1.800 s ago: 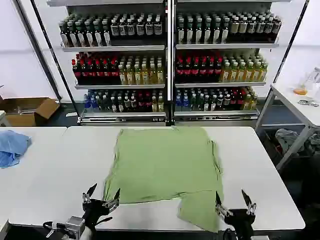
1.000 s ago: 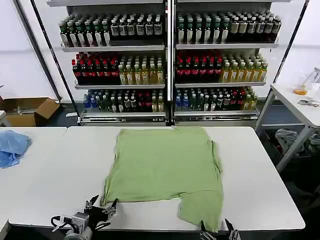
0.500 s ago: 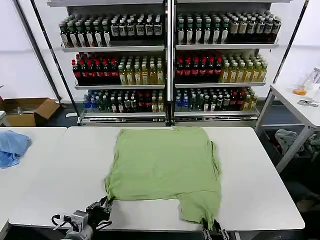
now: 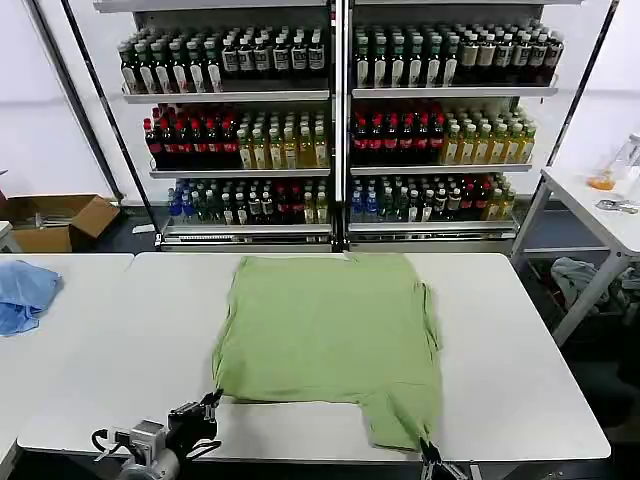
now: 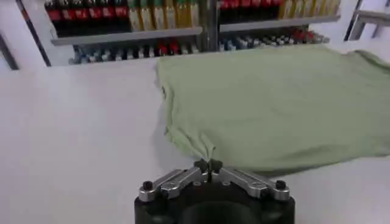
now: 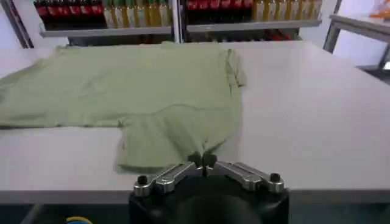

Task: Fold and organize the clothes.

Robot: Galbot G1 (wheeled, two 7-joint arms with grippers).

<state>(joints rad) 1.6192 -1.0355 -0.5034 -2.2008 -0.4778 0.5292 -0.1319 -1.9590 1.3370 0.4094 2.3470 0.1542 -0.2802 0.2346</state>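
Shirt (image 4: pixel 330 335) near hem pinched between both grippers' fingers (image 5: pixel 200 165).

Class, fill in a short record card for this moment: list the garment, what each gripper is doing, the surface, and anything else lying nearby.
garment: light green shirt, spread flat, near right part hanging lower toward the table edge
left gripper: shut on the shirt's near left corner
right gripper: shut on the shirt's near right hem
surface: white table
nearby item: light blue cloth on the table to the left, apart from the shirt
background: shelves of bottles behind the table
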